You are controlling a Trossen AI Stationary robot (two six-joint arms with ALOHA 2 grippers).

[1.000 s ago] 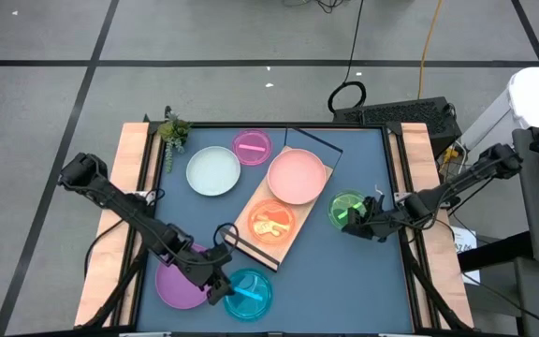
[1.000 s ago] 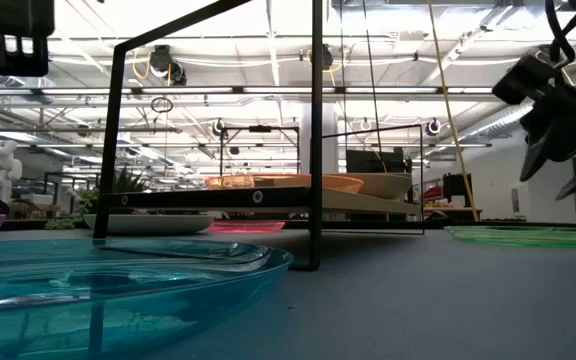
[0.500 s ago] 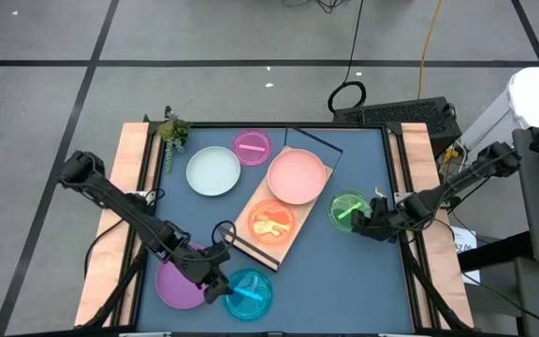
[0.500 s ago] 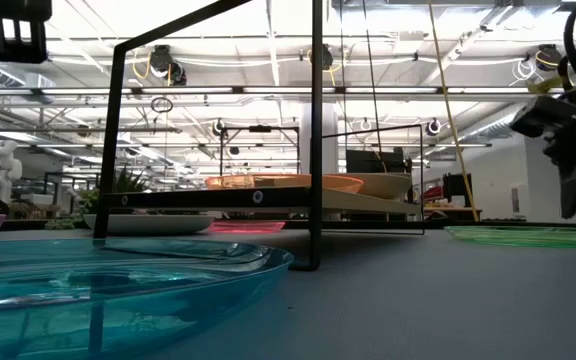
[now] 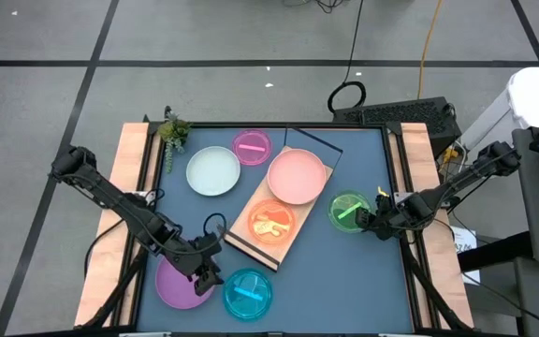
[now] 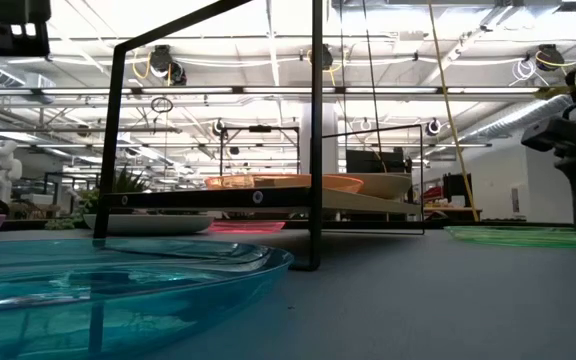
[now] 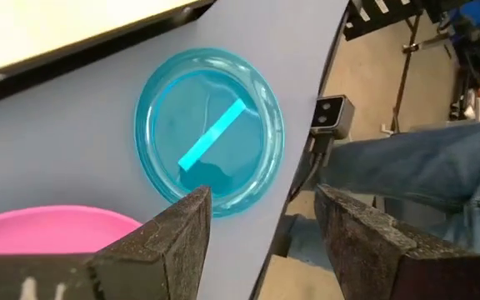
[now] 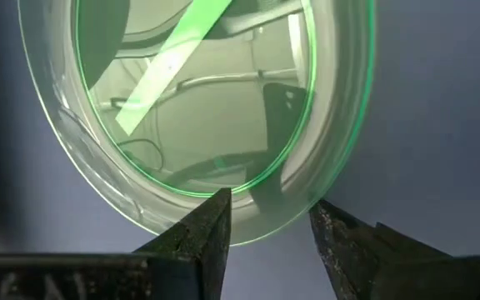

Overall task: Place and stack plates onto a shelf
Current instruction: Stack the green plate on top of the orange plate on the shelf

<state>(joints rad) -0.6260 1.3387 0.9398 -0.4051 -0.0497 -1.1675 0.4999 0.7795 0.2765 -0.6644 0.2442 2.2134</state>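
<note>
Here the left end effector [image 5: 210, 271] hangs with its fingers apart and nothing between them, just beside the shelf's [image 5: 279, 208] near end, above the gap between the purple plate [image 5: 178, 284] and the blue plate [image 5: 248, 293]. In the left wrist view its two dark fingers [image 7: 165, 242] frame the blue plate's [image 7: 209, 129] rim without touching it, and a pink edge of the purple plate [image 7: 57, 229] shows beside them. The right end effector [image 5: 374, 219] sits on the far side of the shelf, right at the outer rim of the green plate [image 5: 348, 210]; its fingers [image 8: 192, 237] stand spread, with the green plate's [image 8: 198, 108] edge showing in the gap between them, and whether they touch it cannot be told.

The shelf lies slantwise across the dark worktop [image 5: 363, 271]. On its board rest the salmon pink plate [image 5: 297, 176], at the end away from the left end effector, and the orange plate [image 5: 271, 221], at the end nearer it. The pale blue-white plate [image 5: 213, 171] and the small pink plate [image 5: 252, 146] lie on the worktop beside the shelf's far end, with a small green plant [image 5: 173, 131] at the corner beyond them. In the low view the orange plate [image 6: 278, 182] rests on the raised board, and the green plate [image 6: 523, 235] lies flat to one side of it.
</note>
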